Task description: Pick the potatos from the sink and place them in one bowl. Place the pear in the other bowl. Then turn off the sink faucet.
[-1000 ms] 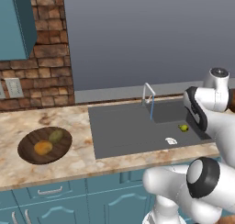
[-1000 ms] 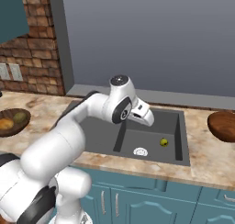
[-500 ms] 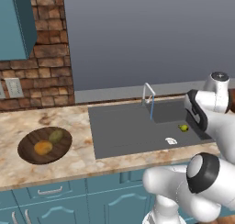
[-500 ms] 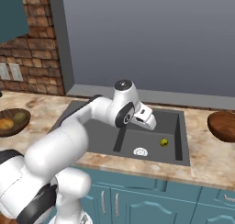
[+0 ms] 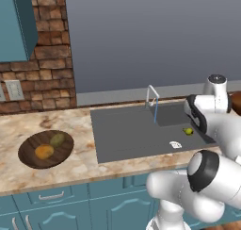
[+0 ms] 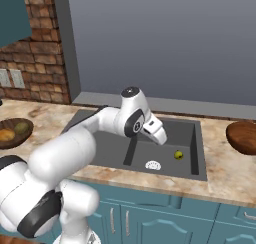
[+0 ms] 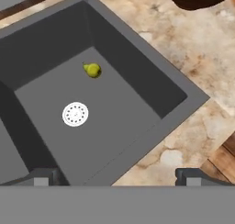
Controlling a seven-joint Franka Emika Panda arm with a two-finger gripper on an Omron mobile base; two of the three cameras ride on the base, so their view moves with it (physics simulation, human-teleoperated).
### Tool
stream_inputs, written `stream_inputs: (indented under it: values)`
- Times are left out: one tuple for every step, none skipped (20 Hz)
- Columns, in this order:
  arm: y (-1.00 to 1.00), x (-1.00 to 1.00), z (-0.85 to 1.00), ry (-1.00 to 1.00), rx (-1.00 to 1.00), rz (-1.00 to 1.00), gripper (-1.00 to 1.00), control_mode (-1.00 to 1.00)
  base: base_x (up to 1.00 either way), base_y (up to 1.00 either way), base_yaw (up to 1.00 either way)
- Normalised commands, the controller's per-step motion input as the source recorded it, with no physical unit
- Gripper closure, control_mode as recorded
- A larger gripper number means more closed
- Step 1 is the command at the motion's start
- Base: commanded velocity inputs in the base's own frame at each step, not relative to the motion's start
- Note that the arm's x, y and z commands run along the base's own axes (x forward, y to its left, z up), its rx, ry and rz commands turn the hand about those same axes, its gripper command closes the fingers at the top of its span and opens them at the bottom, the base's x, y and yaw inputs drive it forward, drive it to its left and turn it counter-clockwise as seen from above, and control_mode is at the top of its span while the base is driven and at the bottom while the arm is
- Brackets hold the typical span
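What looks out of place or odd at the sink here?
A small yellow-green pear lies alone on the floor of the sink well, near the white drain. A thin stream runs from the faucet. Nothing is spilled or damaged.

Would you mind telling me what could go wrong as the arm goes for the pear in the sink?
The pear is small and rounded on the flat well floor, so it may roll from the closing jaws. It lies near the sink wall, which a finger might clip. The faucet is running, possibly making it slippery.
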Motion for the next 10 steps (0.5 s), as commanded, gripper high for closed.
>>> stream_inputs:
  values:
    - [0.00, 0.01, -0.11, 0.03, 0.06, -0.17, -1.00, -1.00, 0.00, 0.00, 0.00]
    - [-0.01, 0.02, -0.16, 0.02, 0.06, -0.15, -1.00, -1.00, 0.00, 0.00, 0.00]
    - [-0.01, 0.02, -0.18, 0.00, 0.06, -0.13, -1.00, -1.00, 0.00, 0.00, 0.00]
    - [-0.06, 0.09, -0.21, 0.01, 0.05, -0.13, -1.00, -1.00, 0.00, 0.00, 0.00]
    - [-0.09, 0.11, -0.24, 0.01, 0.04, -0.11, -1.00, -1.00, 0.00, 0.00, 0.00]
    - [-0.14, 0.09, -0.27, 0.00, 0.04, -0.10, -1.00, -1.00, 0.00, 0.00, 0.00]
    - [-0.16, 0.11, -0.29, 0.00, 0.03, -0.09, -1.00, -1.00, 0.00, 0.00, 0.00]
    - [-0.17, 0.17, -0.30, 0.00, 0.03, -0.09, -1.00, -1.00, 0.00, 0.00, 0.00]
    - [-0.15, 0.19, -0.26, 0.00, 0.03, -0.07, -1.00, -1.00, 0.00, 0.00, 0.00]
    - [-0.16, 0.20, -0.26, 0.00, 0.03, -0.06, -1.00, -1.00, 0.00, 0.00, 0.00]
